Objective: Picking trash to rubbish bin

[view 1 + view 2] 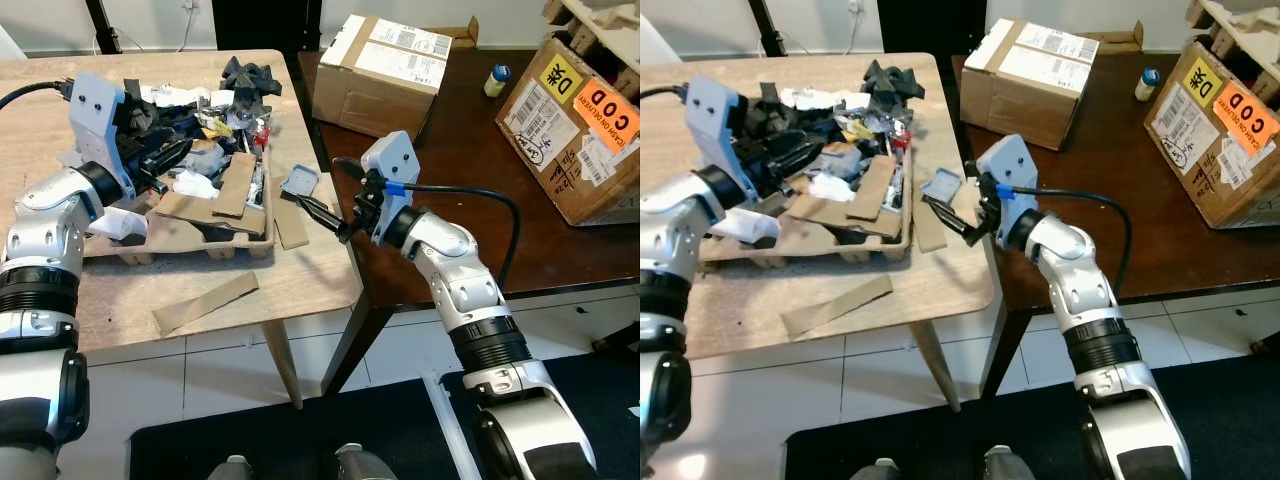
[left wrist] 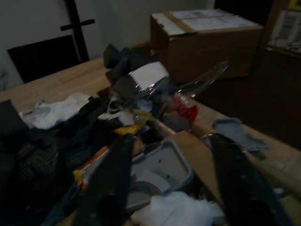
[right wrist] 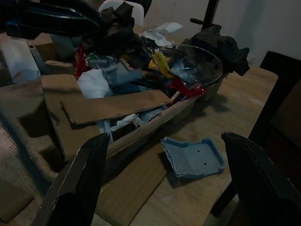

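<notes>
The left claw point(image 2: 174, 188), its two black fingers point(image 2: 106, 188) spread apart, hovers over a pile of dark mixed trash point(image 2: 94, 122) on the pale wooden counter point(image 2: 56, 82); a grey plastic tray point(image 2: 162, 167) lies between them, and a brown cardboard box point(image 2: 207, 40) stands beyond.

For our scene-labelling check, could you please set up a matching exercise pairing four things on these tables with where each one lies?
Things:
1. small grey plastic tray
2. loose cardboard strip
3. sealed cardboard box
4. right claw

Places:
A. on the dark brown table
B. near the light table's front edge, apart from the pile
C. open, at the light table's right edge
D. on the light table, just right of the trash-filled pulp tray

Pairs: 1-D, 2-B, 3-A, 4-C
</notes>
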{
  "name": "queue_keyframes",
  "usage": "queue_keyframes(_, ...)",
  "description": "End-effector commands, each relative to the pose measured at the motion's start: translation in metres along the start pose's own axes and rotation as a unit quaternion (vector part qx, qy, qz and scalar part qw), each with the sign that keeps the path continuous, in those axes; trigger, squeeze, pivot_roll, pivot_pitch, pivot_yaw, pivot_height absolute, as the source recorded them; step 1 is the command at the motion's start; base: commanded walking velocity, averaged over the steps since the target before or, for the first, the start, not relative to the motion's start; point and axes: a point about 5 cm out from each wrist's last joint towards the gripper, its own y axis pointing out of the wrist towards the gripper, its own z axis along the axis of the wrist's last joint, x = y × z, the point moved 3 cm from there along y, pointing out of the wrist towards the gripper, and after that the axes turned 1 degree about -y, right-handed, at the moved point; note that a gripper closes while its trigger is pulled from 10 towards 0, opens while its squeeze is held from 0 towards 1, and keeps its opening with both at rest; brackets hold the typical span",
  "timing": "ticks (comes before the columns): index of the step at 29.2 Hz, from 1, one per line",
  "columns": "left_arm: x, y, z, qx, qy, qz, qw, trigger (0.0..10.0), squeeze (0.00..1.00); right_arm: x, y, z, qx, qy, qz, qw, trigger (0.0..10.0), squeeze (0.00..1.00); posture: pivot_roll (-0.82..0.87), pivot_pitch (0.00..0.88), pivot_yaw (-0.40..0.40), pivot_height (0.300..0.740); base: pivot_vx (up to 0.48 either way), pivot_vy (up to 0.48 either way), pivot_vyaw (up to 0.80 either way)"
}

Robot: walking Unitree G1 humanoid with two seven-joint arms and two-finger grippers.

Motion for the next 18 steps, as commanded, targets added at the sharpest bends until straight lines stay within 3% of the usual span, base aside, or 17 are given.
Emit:
queue_keyframes(1,0.0,-0.004,-0.002,-0.002,-0.004,-0.002,1.0,10.0,1.0,-0.003,-0.002,-0.003,-0.004,-0.003,0.007,1.0,10.0,0.0,0.04,0.206,-0.048,0.74,0.0,0.0,0.0)
queue_keyframes(4,-0.002,-0.004,-0.003,-0.007,0.006,0.002,1.0,10.0,1.0,-0.003,-0.002,-0.003,-0.004,-0.004,0.009,1.0,10.0,0.0,0.04,0.207,-0.047,0.74,0.0,0.0,0.0)
queue_keyframes(5,-0.002,-0.004,-0.004,-0.011,0.011,0.005,1.0,10.0,0.83,-0.003,-0.002,-0.003,-0.005,-0.004,0.009,1.0,10.0,0.0,0.04,0.208,-0.048,0.74,0.0,0.0,0.0)
queue_keyframes(6,-0.003,-0.004,-0.008,-0.026,0.03,0.007,0.999,10.0,0.0,-0.004,-0.002,-0.004,-0.006,-0.005,0.01,1.0,10.0,0.0,0.04,0.208,-0.048,0.74,0.0,0.0,0.0)
queue_keyframes(11,-0.001,-0.005,-0.024,-0.086,0.082,-0.004,0.993,10.0,0.0,-0.004,-0.002,-0.005,-0.009,-0.006,0.014,1.0,10.0,0.0,0.04,0.214,-0.051,0.74,0.0,0.0,0.0)
queue_keyframes(14,-0.005,-0.006,-0.032,-0.123,0.107,0.017,0.987,10.0,0.0,-0.004,-0.002,-0.005,-0.009,-0.006,0.015,1.0,10.0,0.0,0.04,0.216,-0.052,0.74,0.0,0.0,0.0)
queue_keyframes(15,-0.01,-0.005,-0.039,-0.146,0.122,0.047,0.981,10.0,0.0,-0.004,-0.002,-0.005,-0.01,-0.005,0.015,1.0,10.0,0.0,0.04,0.218,-0.053,0.74,0.0,0.0,0.0)
queue_keyframes(18,-0.012,-0.003,-0.045,-0.159,0.128,0.068,0.977,10.0,0.0,-0.004,-0.002,-0.005,-0.01,-0.005,0.015,1.0,10.0,0.0,0.04,0.221,-0.054,0.74,0.0,0.0,0.0)
